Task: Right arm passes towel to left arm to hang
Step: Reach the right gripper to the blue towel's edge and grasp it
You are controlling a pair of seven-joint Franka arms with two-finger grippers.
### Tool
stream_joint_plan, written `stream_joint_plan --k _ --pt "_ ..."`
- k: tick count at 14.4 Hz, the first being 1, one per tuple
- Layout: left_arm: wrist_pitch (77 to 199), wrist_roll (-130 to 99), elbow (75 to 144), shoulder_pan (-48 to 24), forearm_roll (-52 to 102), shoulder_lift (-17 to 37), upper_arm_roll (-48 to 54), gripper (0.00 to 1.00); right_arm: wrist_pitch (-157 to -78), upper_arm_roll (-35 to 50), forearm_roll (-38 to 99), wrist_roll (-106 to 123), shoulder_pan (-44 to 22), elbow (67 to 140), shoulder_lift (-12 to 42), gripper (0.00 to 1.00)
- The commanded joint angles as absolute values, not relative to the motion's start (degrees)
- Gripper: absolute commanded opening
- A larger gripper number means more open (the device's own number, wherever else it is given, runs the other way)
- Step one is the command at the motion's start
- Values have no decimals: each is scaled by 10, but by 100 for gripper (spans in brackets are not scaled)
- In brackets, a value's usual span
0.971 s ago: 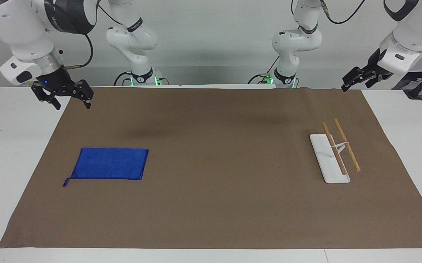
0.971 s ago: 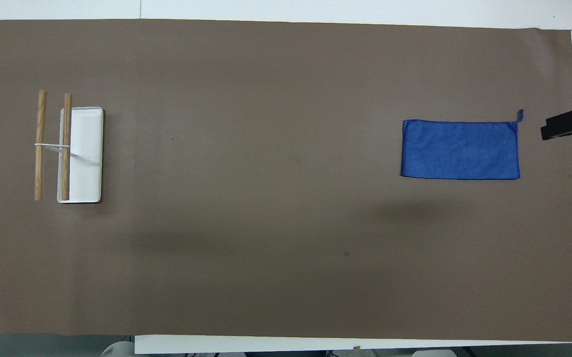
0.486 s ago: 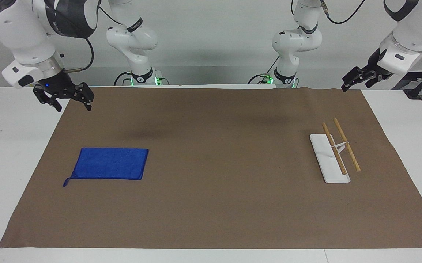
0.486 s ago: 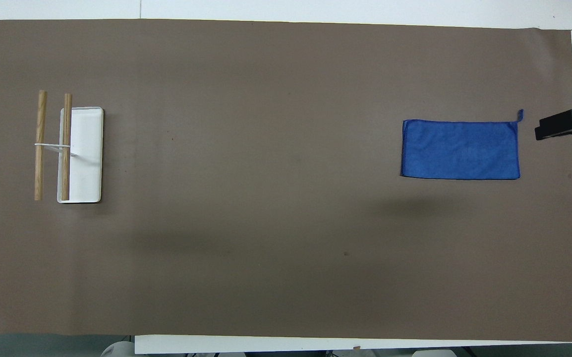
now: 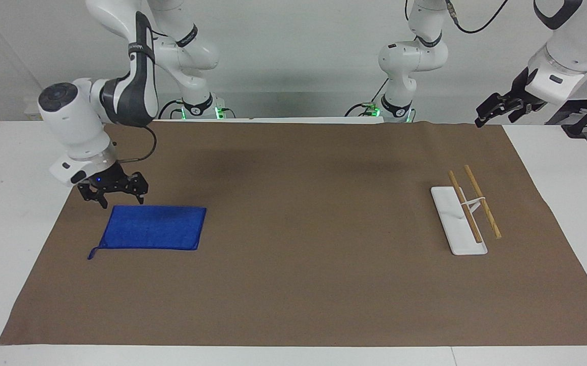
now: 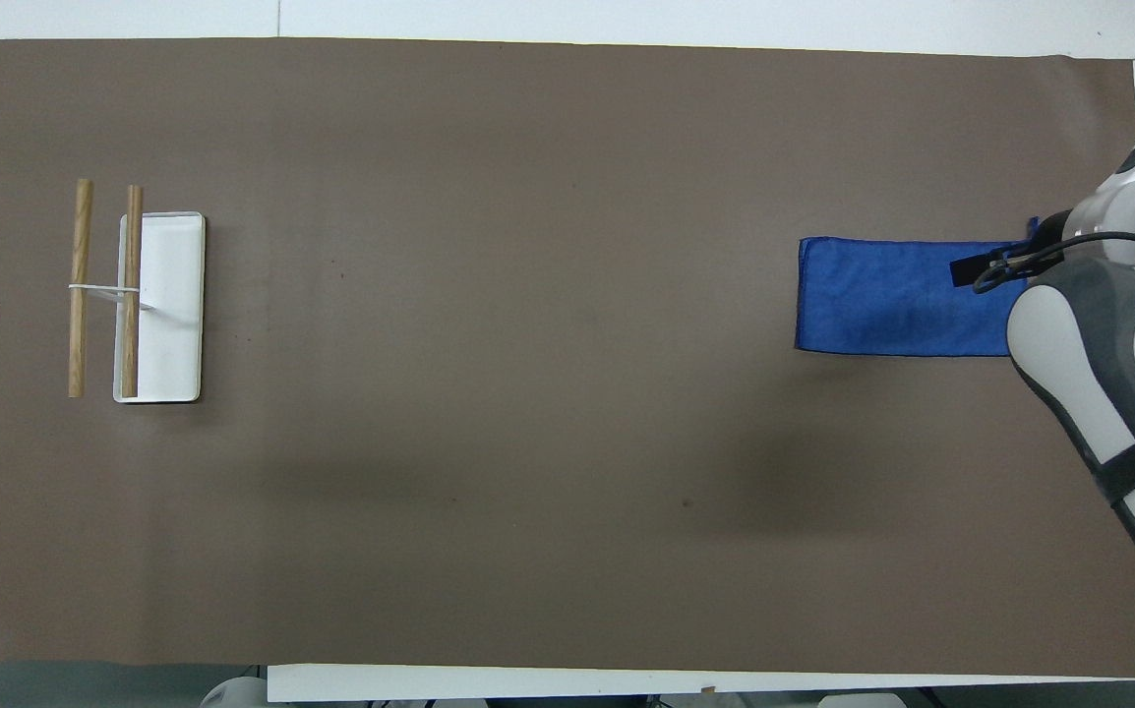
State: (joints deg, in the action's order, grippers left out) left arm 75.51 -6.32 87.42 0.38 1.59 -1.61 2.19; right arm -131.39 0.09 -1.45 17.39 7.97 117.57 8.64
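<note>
- Facing view: right end effector [image 5: 116, 195] hangs low with fingers spread, empty, just over the towel [image 5: 152, 227] edge nearest the robots, not gripping. Towel lies flat on the brown mat [image 5: 293, 284] at the right arm's end of the surface.
- Facing view: left end effector [image 5: 497, 109] waits raised over the mat's corner, released, holding nothing. Rack [image 5: 464, 212] with two wooden rails stands bare.
- Overhead view: right end effector [image 6: 992, 269] covers the towel [image 6: 892, 310] near its loop corner; rack [image 6: 135, 292] well apart.
- Progress: nothing done; pick-up, handover, hanging remain.
</note>
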Motion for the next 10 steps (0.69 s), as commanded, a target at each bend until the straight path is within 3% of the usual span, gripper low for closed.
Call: stream_joint_plan --k 1,4,8,9,10 --pt "757 -62 883 4 19 -24 20 100 -1368 4 -13 214 100 1193 123 98" --pt "757 -62 883 5 19 -24 20 100 -1431 4 -12 250 110 1216 154 96" --pt "757 -62 883 4 19 -24 20 100 -1434 4 -13 250 112 1227 159 93" --pt "757 -62 883 4 19 -24 20 100 -1434 5 -13 250 112 1227 159 90" --pt "757 -62 882 5 19 -24 20 100 -1434 5 -13 251 112 1227 159 78"
